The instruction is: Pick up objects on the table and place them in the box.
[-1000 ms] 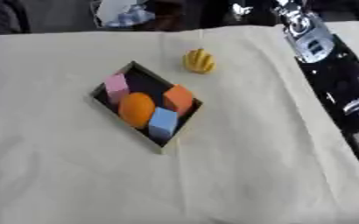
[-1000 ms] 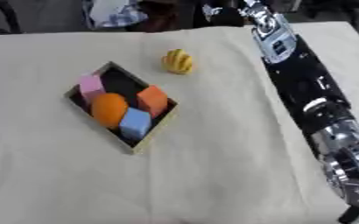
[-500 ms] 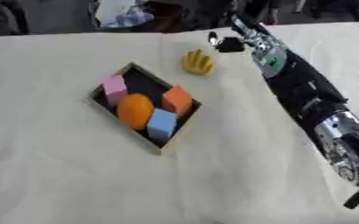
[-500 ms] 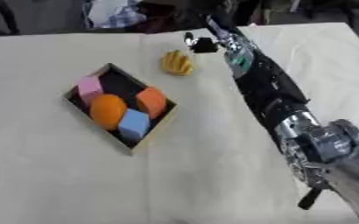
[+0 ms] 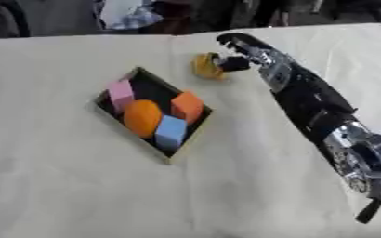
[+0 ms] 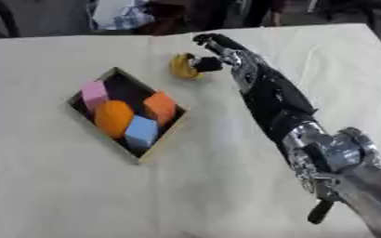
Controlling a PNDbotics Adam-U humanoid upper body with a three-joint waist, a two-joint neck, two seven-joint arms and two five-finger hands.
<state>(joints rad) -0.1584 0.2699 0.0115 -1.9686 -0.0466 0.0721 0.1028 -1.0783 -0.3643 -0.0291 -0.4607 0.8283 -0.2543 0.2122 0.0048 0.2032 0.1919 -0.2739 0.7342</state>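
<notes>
Quick count: there was one box (image 5: 190, 137) on the table, with four pieces inside it: one pink block (image 5: 120, 91), one orange ball (image 5: 142, 118), one orange block (image 5: 188, 106) and one blue block (image 5: 171, 131). One yellow object (image 5: 204, 66) sat outside. One robot hand (image 5: 236, 52) showed.

Both head views look steeply down, from fairly close, on the same cream cloth-covered surface (image 5: 63, 186) (askew, its far edge along the frame top). The shallow dark wooden-rimmed box (image 5: 193, 138) sits further left in the right eye view.
</notes>
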